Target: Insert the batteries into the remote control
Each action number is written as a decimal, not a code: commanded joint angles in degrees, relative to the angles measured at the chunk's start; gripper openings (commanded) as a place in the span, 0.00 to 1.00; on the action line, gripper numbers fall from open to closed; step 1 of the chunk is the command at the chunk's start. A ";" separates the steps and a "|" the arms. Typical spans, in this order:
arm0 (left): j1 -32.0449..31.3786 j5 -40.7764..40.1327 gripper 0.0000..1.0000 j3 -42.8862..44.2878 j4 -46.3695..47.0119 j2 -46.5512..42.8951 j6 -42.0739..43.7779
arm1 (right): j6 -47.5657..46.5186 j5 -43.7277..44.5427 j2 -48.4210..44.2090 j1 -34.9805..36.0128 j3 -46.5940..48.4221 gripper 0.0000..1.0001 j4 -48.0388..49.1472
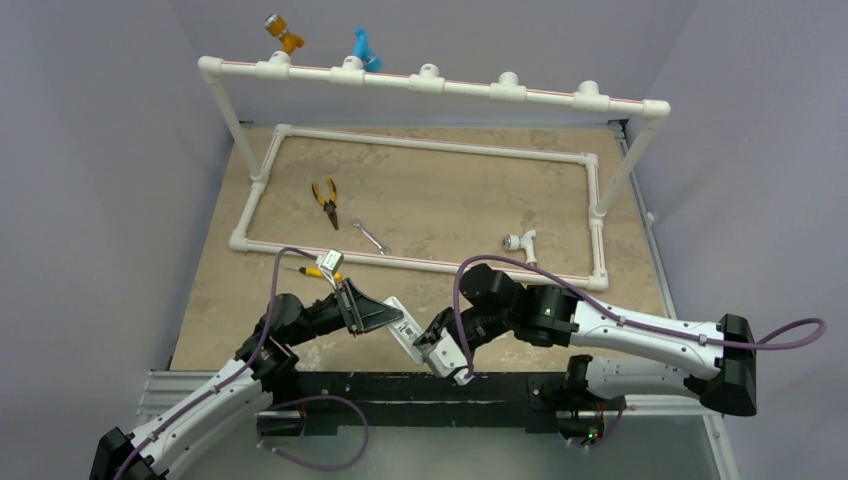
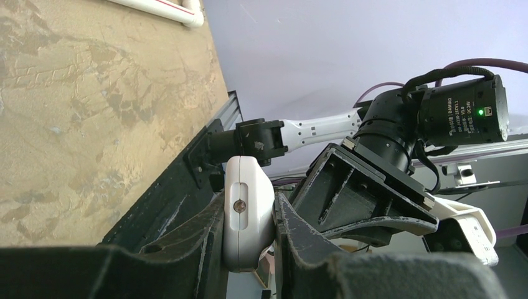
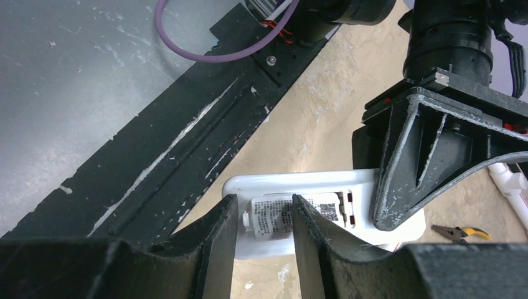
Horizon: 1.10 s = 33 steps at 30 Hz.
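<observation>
The white remote control is held off the table near the front edge. My left gripper is shut on its sides. In the left wrist view the remote stands edge-on between the fingers. My right gripper is open and hovers at the remote's near end. In the right wrist view its fingers straddle the open back compartment of the remote, where a printed label shows. No batteries are visible in any view.
A yellow-handled screwdriver lies behind the left gripper. Pliers, a silver wrench and a white pipe fitting lie inside the PVC frame. The black base rail runs below the grippers.
</observation>
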 commanded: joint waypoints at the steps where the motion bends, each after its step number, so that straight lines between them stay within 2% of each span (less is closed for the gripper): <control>1: -0.30 0.53 0.00 0.90 2.98 -0.08 -0.60 | 0.55 1.32 0.33 0.10 -0.58 0.35 3.23; 15: -0.29 0.57 0.00 0.94 2.90 -0.10 -0.60 | 3.48 3.63 0.29 0.07 -1.90 0.32 7.75; 33: -0.30 0.92 0.00 1.16 3.42 0.86 -0.44 | 7.35 1.92 -2.47 -0.72 -3.95 0.31 12.56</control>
